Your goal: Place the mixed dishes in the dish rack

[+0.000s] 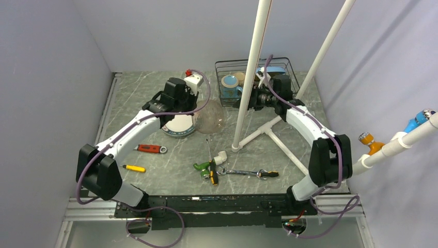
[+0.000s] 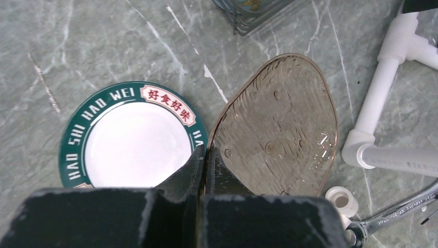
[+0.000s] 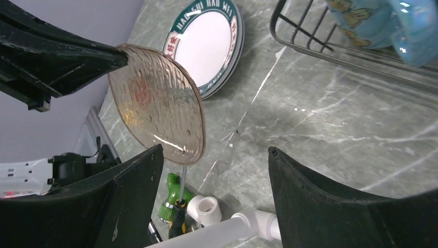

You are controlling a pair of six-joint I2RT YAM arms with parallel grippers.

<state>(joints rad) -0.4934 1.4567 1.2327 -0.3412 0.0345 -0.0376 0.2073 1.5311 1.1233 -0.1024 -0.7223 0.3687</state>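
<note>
Left gripper (image 2: 204,152) is pinched shut on the near rim of the brownish glass plate (image 2: 279,124). The plate is off the table (image 2: 103,41), hanging just right of the green-rimmed plate (image 2: 134,142), which lies flat. Right gripper (image 3: 214,150) is wide open with nothing in it, sat in front of the rack (image 1: 221,70) and looking at the glass plate's face. Reads to me like a handover, or else a direct carry to the rack. Either way it's a thin rim pinch on slick glass, so go slow, no wrist snaps. If you hand over, put the right fingers on the free rim opposite the left pinch, one each side of the glass, and close fully before the left lets go. Watch the white pipe post (image 1: 255,51): in the top view it stands between the plate and the right gripper, so route around it. Orientation: the plate is round, so no real long axis, its plane is what counts. It's tipped up on edge but not fully vertical, free rim pointing away from the left fingers toward the post and right arm. Get it upright and edge-on to the rack wires before lowering. Rack already holds the mug (image 1: 230,85) and a blue plate (image 1: 277,70); can't tell from here which slots are free.
</note>
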